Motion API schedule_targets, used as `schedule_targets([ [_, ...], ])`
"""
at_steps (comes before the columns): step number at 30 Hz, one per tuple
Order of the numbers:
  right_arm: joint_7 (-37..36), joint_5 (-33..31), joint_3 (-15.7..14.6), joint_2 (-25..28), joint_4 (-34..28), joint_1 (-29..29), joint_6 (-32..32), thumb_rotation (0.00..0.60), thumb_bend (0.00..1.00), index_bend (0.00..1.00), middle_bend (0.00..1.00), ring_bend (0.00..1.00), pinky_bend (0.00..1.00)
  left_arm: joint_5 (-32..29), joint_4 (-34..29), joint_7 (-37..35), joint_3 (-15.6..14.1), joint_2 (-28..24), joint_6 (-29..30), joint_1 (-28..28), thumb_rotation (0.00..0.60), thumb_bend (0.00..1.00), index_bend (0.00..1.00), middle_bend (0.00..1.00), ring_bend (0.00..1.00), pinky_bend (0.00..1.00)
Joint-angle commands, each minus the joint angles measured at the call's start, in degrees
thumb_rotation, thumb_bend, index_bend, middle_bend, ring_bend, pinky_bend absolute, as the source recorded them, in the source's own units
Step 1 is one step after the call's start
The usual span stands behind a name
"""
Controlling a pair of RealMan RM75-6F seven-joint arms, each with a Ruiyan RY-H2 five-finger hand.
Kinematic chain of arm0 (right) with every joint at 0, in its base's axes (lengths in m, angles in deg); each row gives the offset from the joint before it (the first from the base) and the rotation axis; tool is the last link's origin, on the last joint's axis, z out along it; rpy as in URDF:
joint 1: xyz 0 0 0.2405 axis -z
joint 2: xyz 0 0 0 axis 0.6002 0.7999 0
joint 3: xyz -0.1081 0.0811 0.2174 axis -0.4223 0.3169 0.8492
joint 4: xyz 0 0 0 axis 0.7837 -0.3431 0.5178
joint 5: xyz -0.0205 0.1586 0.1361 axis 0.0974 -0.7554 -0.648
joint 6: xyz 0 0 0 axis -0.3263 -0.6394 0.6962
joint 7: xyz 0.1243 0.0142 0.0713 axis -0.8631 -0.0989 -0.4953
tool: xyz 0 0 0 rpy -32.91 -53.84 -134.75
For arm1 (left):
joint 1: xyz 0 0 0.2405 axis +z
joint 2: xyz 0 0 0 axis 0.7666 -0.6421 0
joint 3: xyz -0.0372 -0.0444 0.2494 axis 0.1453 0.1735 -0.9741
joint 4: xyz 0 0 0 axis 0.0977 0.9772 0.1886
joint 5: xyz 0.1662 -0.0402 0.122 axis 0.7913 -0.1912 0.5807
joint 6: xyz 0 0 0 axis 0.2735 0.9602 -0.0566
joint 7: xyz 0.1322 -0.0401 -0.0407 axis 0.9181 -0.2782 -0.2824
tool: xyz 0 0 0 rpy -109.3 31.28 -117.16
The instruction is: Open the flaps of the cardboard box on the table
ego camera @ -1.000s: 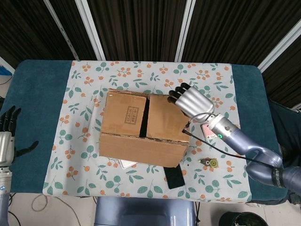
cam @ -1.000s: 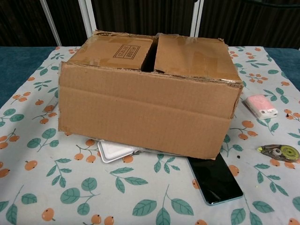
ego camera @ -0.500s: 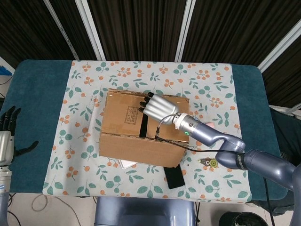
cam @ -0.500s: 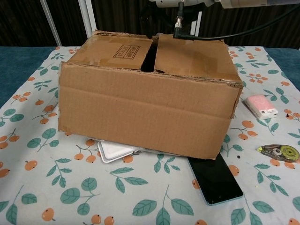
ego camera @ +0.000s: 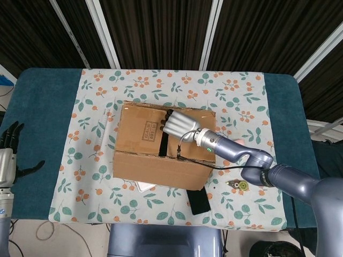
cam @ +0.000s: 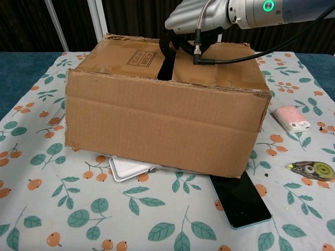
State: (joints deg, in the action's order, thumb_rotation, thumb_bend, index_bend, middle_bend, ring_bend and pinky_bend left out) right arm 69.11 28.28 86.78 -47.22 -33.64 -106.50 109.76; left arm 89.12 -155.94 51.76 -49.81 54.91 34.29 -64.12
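Note:
The brown cardboard box [ego camera: 140, 136] sits mid-table on the floral cloth, its two top flaps down with a dark gap [ego camera: 163, 140] between them. My right hand [ego camera: 180, 124] lies over the right flap at the far end of that gap. Its dark fingertips [ego camera: 163, 122] curl over the flap's inner edge. In the chest view the box [cam: 157, 125] fills the middle, and the right hand [cam: 198, 14] hangs over its top with fingertips [cam: 168, 45] dipping into the gap. My left hand [ego camera: 8, 154] is far off at the table's left edge, fingers spread, holding nothing.
A black phone [cam: 239, 200] lies at the box's front right corner. A white flat item [cam: 125, 168] pokes out from under the box front. A pink-and-white item [cam: 292, 118] and a tape dispenser [cam: 312, 168] lie to the right. A cable runs along my right forearm.
My right hand swept left from the box's far right corner across the right flap to the gap, then dropped lower, its fingertips now in the gap. The left hand stayed put.

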Motion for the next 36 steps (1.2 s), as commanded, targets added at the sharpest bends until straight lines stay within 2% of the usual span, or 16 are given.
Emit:
schedule_targets([
  [1,-0.7,0.3,-0.8,-0.5,0.5,-0.5,0.2,0.6,1.0,0.44,0.36,0.35,0.3,-0.1,-0.2,0.0,0.4,-0.2,-0.4,0.2,0.6,0.1,0.01,0.0,0.0,0.14],
  [18,-1.9,2.1,-3.9,-2.4,3.2,-4.0,1.7,0.6,1.0,0.45,0.36,0.35,0.3,-0.4,-0.7,-0.4,2.0,-0.5,-2.2,1.1,0.6,0.1,0.01,0.0,0.0,0.14],
  [21,-1.8,2.2,-4.6,-2.5,3.4,-4.5,1.1,0.6,1.0,0.47,0.39,0.35,0.3,-0.5,-0.8,-0.5,2.2,-0.6,-2.5,1.2,0.6,0.1,0.01,0.0,0.0,0.15],
  [28,0.2,2.2,-5.5,-1.7,3.5,-4.8,1.5,0.6,1.0,0.61,0.53,0.35,0.3,-0.4,-1.3,-0.8,2.6,-0.8,-3.2,1.4,0.6,0.1,0.01,0.0,0.0,0.15],
  [36,3.7,2.4,-5.7,1.5,1.0,-5.1,2.4,0.6,1.0,0.64,0.55,0.37,0.3,-0.1,-2.0,-1.0,2.9,-1.0,-3.7,1.8,0.6,0.1,0.01,0.0,0.0,0.15],
])
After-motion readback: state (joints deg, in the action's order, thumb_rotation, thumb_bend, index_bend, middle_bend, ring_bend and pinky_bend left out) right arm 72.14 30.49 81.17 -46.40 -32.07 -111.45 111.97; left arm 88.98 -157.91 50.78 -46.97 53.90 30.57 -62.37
